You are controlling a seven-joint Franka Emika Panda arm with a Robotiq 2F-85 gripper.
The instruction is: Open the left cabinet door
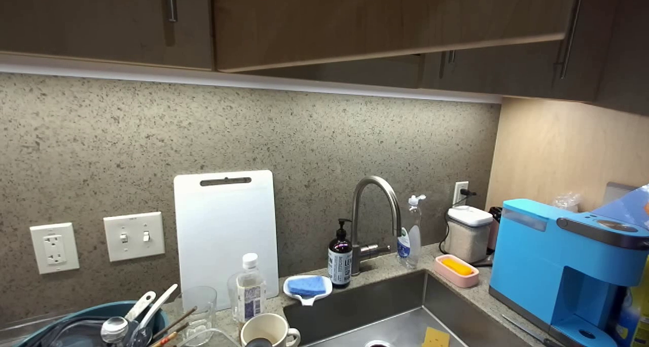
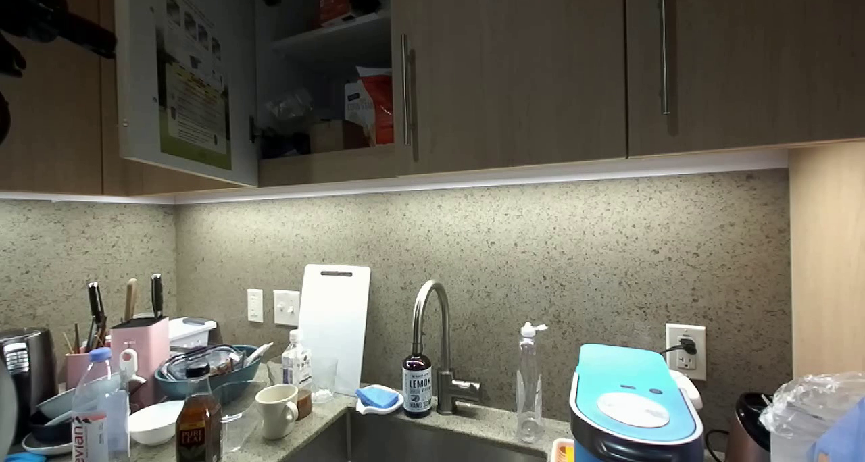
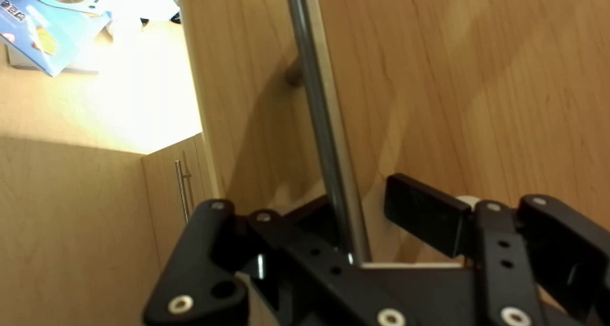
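Note:
The left cabinet door [image 1: 385, 17] stands swung out from the wall cabinets in both exterior views. Its inner face [image 2: 138, 90], with a printed sheet on it, shows beside the open shelves. In the wrist view the door's outer face [image 3: 452, 102] fills the right side, with its metal bar handle [image 3: 324, 111] running down between my fingers. My gripper [image 3: 360, 204] is open around the handle; the bar is close to the left finger, and a gap shows to the right finger. I cannot tell if the left finger touches it. My gripper [image 2: 67, 53] is also at the upper left in an exterior view.
Flush doors [image 2: 513, 70] stand right of the open cabinet. Shelves [image 2: 331, 33] hold packages. Below are a sink [image 1: 436, 306], faucet [image 1: 377, 182], cutting board [image 1: 225, 225], soap bottle [image 1: 339, 258], blue coffee machine [image 1: 547, 255], and dishes in a teal basin [image 1: 101, 311].

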